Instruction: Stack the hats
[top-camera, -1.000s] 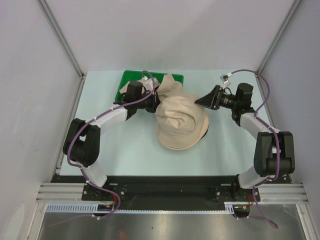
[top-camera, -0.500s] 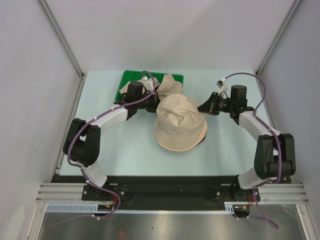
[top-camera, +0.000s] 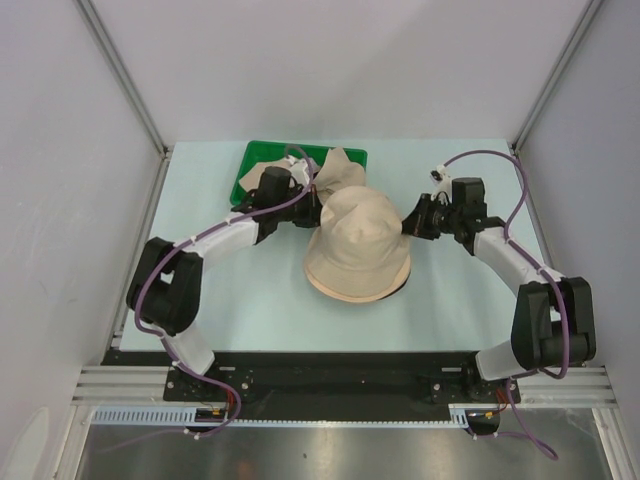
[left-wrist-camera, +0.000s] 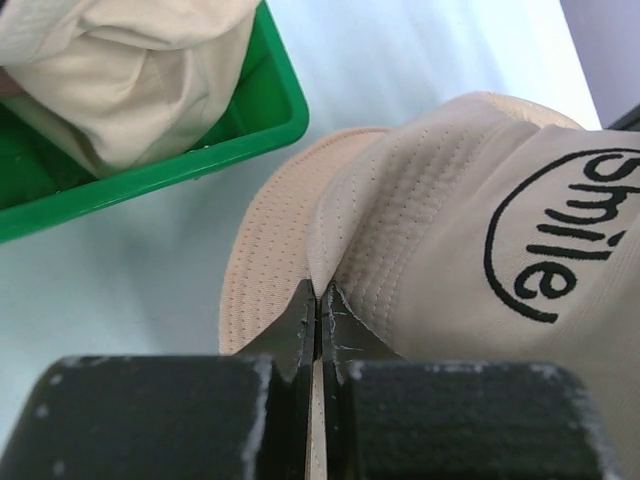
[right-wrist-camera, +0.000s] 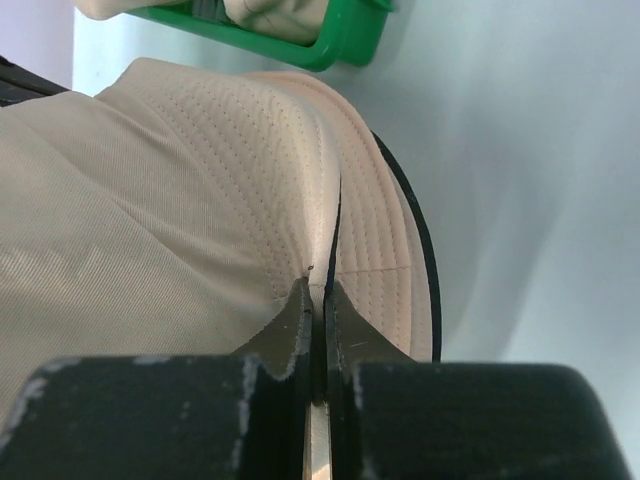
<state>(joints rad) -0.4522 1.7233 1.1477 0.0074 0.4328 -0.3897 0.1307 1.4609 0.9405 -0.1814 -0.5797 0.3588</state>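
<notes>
Gripping beige hat at opposite sides with left tool and right tool, both clamped on fabric, above pale desk near green tray holding second hat.

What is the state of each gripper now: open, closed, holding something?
Left gripper: closed, pinching the beige hat at its edge.
Right gripper: closed, pinching the same hat on the opposite side.

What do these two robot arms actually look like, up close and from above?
Both the left arm and right arm have white links between chunky black joints, with a purple cable running along each. The left gripper and right gripper are black, each with two flat, scuffed, wedge-shaped fingers.
</notes>
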